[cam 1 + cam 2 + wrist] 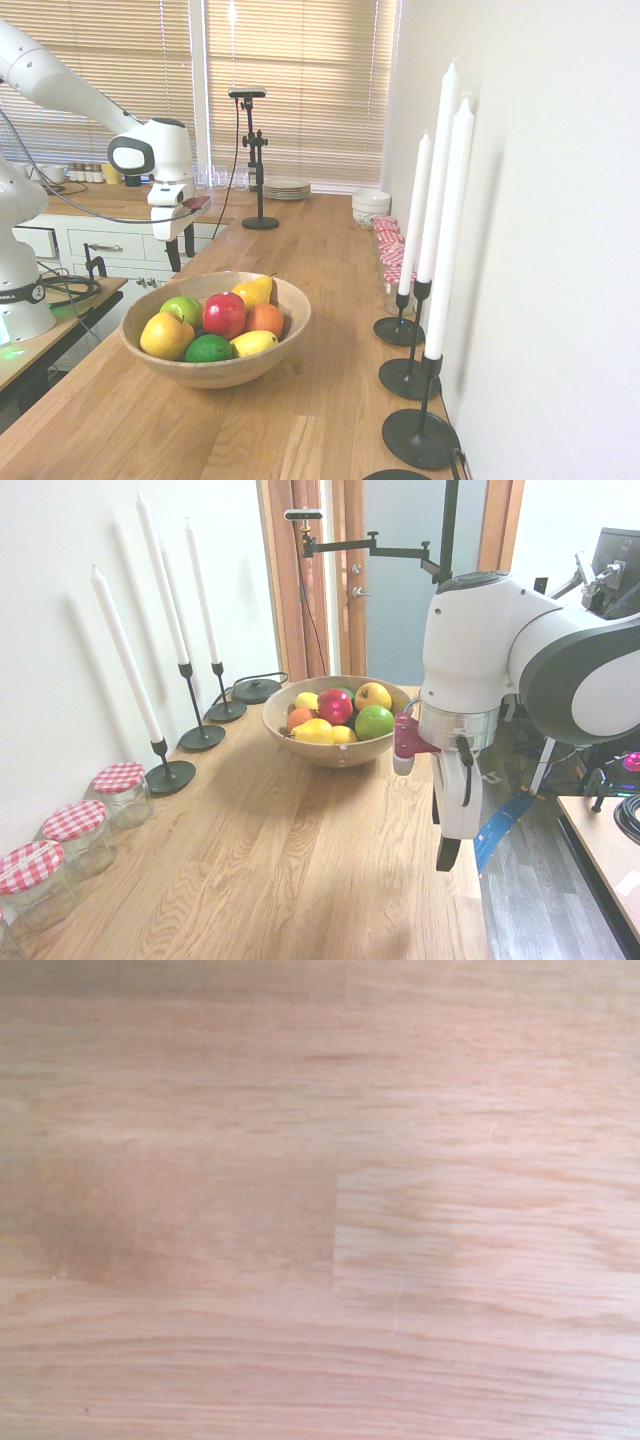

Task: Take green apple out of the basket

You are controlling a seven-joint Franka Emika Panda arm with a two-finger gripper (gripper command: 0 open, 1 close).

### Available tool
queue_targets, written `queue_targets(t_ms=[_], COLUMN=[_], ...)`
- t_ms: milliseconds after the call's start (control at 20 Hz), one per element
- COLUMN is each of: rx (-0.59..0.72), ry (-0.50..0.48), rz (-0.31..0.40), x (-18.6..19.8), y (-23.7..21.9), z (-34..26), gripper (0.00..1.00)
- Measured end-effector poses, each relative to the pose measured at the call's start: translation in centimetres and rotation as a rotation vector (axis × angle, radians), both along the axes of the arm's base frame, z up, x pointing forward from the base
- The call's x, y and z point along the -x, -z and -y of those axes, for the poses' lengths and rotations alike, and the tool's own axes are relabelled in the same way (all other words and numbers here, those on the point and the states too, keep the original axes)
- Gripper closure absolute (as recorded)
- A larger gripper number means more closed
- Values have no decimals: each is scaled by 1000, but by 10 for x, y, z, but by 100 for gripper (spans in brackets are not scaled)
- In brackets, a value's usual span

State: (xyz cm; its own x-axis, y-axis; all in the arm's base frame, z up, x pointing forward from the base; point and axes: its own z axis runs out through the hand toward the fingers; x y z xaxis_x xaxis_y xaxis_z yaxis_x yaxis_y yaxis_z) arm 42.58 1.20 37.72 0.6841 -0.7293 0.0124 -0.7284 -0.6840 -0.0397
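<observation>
1. Candles (449, 230) stand along the wall, well apart from the basket (294, 345) and out of the job.
2. Basket next, upright on the counter (330, 430) and full of fruit.
3. Green apple (181, 309) sits inside it, on the side toward the arm, beside the red apple (224, 315) and the yellow-orange fruit (166, 337). The dark green fruit (209, 348) is a different one, and I'd say easy to mistake for it.
4. Gripper (181, 250) hangs beside the basket, fingers apart, nothing between them, touching no fruit.
5. Plates (287, 189) lie farther off, stacked.

6. As for progress, nothing is out yet: the job looks to be at its very start. Left to do, as I judge it: move over the basket, come down around the green apple without knocking its neighbours, close, lift it clear of the rim and set it down outside.
</observation>
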Motion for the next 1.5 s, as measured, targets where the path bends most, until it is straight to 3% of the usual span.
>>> queue_targets(t_ms=[350,750,950,1150,1500], rx=[-11,-25,-19,-36,-72], ry=[47,201,263,310,370], rz=[40,149,173,165,87], x=[-13,-30,-35,-50,-83], y=[-26,-135,-167,-164,-108], z=[21,141,202,251,314], gripper=[0,0,0,0,0])
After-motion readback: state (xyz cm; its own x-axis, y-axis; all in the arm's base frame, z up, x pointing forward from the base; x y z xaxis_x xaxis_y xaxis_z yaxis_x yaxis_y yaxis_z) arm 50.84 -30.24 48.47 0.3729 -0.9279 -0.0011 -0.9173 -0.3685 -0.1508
